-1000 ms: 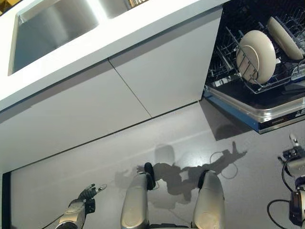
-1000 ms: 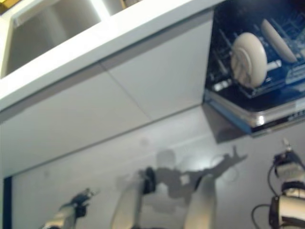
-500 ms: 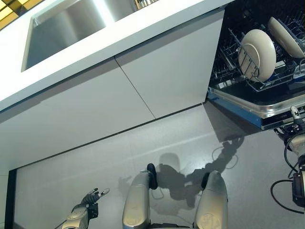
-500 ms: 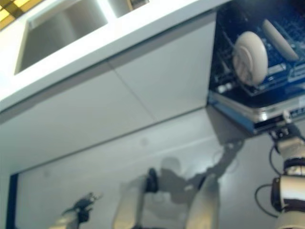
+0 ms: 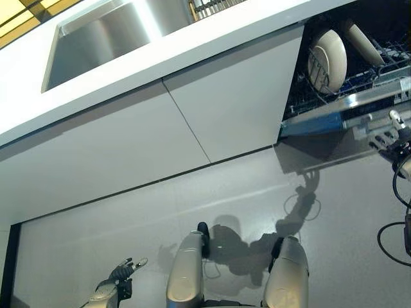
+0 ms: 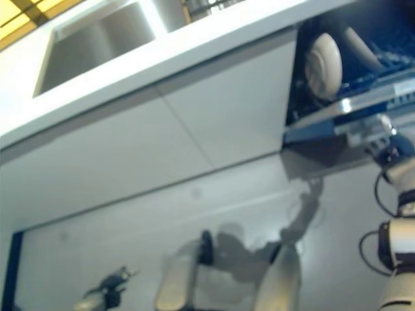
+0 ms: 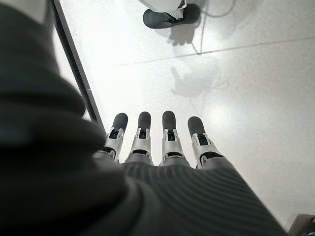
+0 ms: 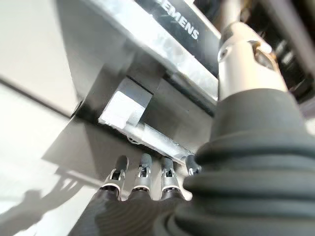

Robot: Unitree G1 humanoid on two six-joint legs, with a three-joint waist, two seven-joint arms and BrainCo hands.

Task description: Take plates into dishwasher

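Observation:
Two cream plates (image 5: 327, 52) stand upright in the rack of the dishwasher at the upper right. The dishwasher door (image 5: 347, 110) is partly raised and hides the lower rack. My right hand (image 5: 397, 125) is at the door's front edge. In the right wrist view its straight fingers (image 8: 142, 172) press against the door's outer face by the bar handle, holding nothing. My left hand (image 5: 119, 274) hangs low at the lower left, open and empty, over the floor, as the left wrist view (image 7: 167, 142) shows.
A white counter (image 5: 192, 45) with a steel sink (image 5: 103, 32) runs across the top. White cabinet fronts (image 5: 231, 96) stand below it, left of the dishwasher. Grey floor (image 5: 192, 192) lies in front.
The dishwasher door has swung up from nearly flat to partly raised, and my right hand has risen with its front edge. The view has also shifted. My left hand stays low.

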